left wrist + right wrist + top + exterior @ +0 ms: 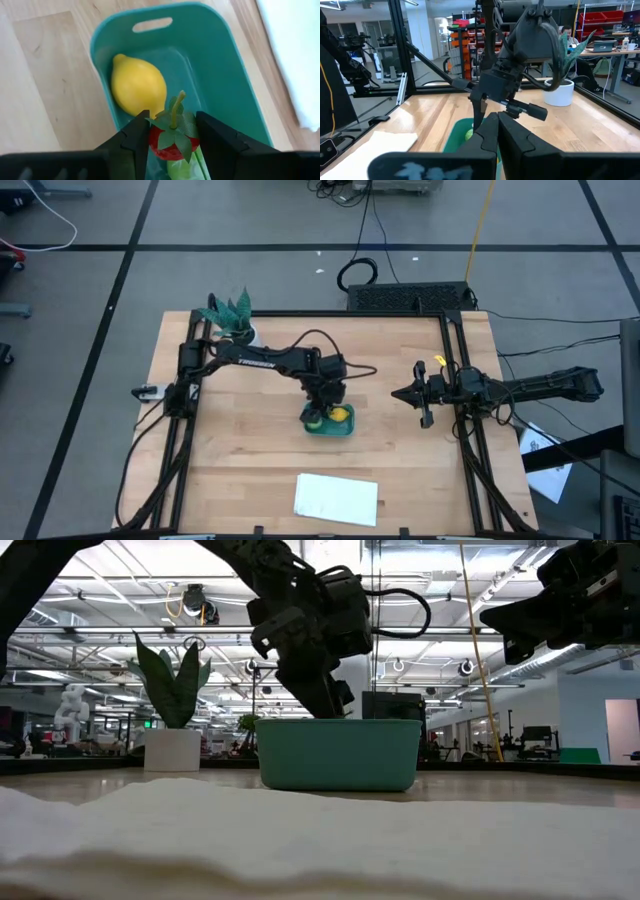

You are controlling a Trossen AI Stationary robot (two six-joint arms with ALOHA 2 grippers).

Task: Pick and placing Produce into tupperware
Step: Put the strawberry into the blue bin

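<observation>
So the left gripper [172,135] is down inside the shallow teal plastic tupperware tub [220,75] mid-bench, pinching the little red toy produce with green leaves [172,142]. The yellow toy lemon [137,85] already sits in there, a light-green piece [182,170] underneath. The right gripper [412,394] hangs off to the side, fingers pressed together.

We see the small teal plastic container [343,428] at the frame's centre blocked from above by the left gripper [322,411], whose arm spans the upper left. A leafy potted plant in a white pot [236,318] crowds the upper-left corner, and a flat white sheet [336,498] lies at bottom centre. The wooden table [250,450] is bare at lower left and lower right; the right gripper [400,393] hangs at centre right.
</observation>
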